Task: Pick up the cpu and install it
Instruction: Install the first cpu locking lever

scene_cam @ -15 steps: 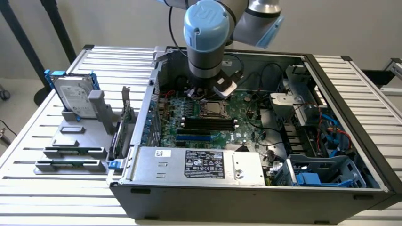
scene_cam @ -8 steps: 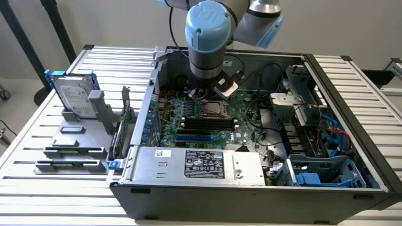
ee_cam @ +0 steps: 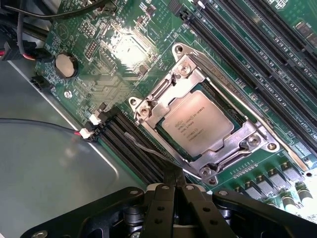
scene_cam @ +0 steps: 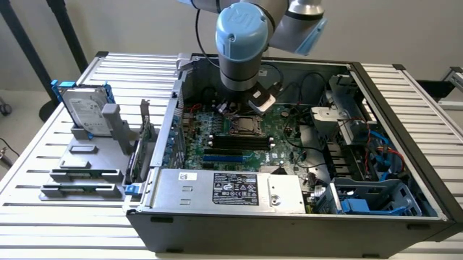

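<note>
One gripper (ee_cam: 177, 191) shows in the wrist view, its two black fingers (ee_cam: 166, 198) pressed flat together with nothing pinched between them. Their tips hang just over the edge of the metal socket frame (ee_cam: 247, 141) on the green motherboard (ee_cam: 106, 54). The cpu (ee_cam: 197, 123) lies seated in that socket, silvery top up with faint printing across it, level inside the frame and apart from the fingers. A thin wire lever (ee_cam: 143, 147) runs along one side of the frame, beside a row of black ribbed blocks (ee_cam: 131, 144). Long black memory slots (ee_cam: 257, 54) cross the board beyond the socket, and a round coin battery (ee_cam: 66, 65) sits on the far side of the board near a black cable (ee_cam: 29, 123) with a small white plug.

In the exterior view the arm (scene_cam: 242, 49), grey with a pale blue cap, reaches down from the top centre of the frame into the open computer case (scene_cam: 289, 227). The cpu (scene_cam: 244, 125) is a small pale square at the middle of the frame, just below the arm's end. A power supply (scene_cam: 231, 189) with a black label lies along the case's near wall. At the left of the frame a grey stand (scene_cam: 83, 162) on the slatted table (scene_cam: 43, 216) holds a hard drive (scene_cam: 85, 111) upright in a blue bracket.
</note>
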You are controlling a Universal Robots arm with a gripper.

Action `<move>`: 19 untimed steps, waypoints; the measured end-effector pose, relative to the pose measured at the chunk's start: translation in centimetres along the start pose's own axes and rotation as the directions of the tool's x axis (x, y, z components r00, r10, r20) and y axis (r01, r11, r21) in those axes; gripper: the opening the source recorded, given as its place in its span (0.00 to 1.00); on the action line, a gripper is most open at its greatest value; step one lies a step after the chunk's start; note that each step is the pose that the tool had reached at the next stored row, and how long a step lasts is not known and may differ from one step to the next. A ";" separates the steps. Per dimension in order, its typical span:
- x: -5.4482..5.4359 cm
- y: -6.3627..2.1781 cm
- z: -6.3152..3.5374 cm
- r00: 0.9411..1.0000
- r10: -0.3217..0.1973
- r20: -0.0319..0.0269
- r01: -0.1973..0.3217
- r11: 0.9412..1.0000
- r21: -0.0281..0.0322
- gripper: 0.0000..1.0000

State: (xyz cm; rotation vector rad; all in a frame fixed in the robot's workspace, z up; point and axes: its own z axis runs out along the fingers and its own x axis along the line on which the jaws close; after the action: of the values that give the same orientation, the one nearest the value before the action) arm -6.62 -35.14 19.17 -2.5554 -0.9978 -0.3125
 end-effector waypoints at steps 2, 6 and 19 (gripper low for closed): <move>0.1 0.04 0.04 1.000 -0.001 0.001 0.001 1.000 -0.001 0.11; 0.2 0.13 0.14 1.000 -0.001 0.004 0.001 1.000 -0.003 0.11; 0.5 0.47 0.39 1.000 -0.004 0.012 0.004 1.000 -0.011 0.11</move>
State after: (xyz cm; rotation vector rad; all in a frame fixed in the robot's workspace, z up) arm -5.89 -34.98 18.87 -2.5680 -1.0090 -0.3045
